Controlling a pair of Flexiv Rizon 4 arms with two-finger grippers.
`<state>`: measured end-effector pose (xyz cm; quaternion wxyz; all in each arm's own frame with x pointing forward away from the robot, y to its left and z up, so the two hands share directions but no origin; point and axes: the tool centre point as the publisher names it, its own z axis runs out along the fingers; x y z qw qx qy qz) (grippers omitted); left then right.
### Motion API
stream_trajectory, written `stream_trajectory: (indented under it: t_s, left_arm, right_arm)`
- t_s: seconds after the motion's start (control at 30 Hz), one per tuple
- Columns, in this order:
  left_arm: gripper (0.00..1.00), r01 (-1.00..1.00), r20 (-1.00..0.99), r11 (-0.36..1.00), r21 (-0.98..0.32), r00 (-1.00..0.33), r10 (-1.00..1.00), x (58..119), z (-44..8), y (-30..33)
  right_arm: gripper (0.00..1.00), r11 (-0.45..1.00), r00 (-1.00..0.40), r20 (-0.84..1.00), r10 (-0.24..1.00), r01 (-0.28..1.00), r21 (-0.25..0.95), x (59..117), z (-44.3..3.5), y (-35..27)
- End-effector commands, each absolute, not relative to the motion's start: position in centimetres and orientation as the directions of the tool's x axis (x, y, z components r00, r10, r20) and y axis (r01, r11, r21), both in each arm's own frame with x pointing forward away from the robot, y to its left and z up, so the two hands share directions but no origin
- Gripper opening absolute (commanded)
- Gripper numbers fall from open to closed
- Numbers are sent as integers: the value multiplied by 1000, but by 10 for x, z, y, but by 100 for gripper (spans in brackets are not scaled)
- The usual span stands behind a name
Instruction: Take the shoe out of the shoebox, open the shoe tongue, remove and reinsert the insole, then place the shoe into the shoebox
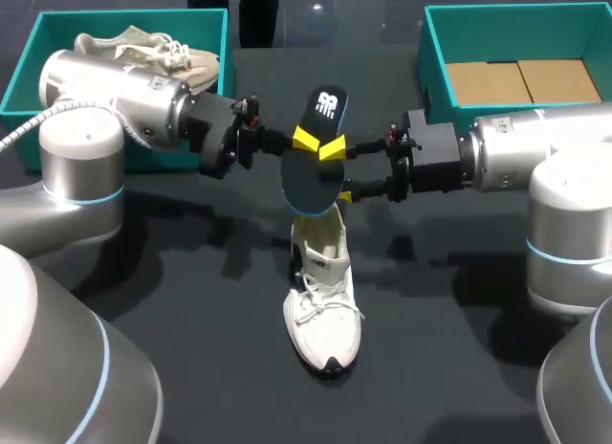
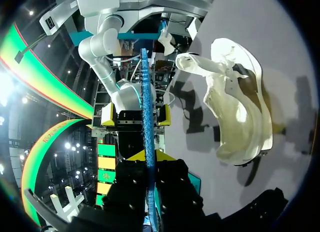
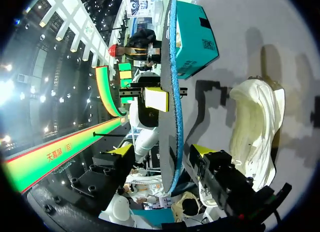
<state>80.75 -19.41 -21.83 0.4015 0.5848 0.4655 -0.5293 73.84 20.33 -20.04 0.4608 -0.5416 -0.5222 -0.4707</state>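
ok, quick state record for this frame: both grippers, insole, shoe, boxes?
left gripper: shut on the insole
right gripper: open, one finger on each side of the insole
insole: out of the shoe, in the air above it
shoe: white, on the table between the arms
left shoebox: holds a second shoe
right shoebox: no shoe, cardboard floor showing

Black table [image 1: 191, 310], spare pale shoe [image 1: 143, 44]
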Motion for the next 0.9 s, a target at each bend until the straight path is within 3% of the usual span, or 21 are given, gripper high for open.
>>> stream_trajectory:
  t_s: [0.03, 0.1, 0.27, 0.67, 0.9]
  left_arm:
    - [0, 973, -993, -228, -28, -1, 117, 804, -219, -198]
    - [0, 974, -993, -223, -35, -9, 116, 804, -219, -198]
    - [0, 976, -995, -215, -39, -18, 103, 802, -219, -200]
    - [0, 967, -997, -254, -23, -4, 76, 795, -218, -206]
    - [0, 970, -998, -243, -16, 0, 65, 798, -218, -207]
  right_arm:
    - [60, -63, 2, 990, 141, 998, 7, 729, -199, 210]
    - [62, -70, -2, 990, 141, 997, 12, 729, -200, 211]
    - [49, -78, -12, 991, 133, 997, 23, 730, -202, 214]
    - [44, -76, -15, 994, 110, 997, 23, 737, -206, 220]
    - [27, -76, -9, 994, 106, 997, 17, 740, -207, 220]
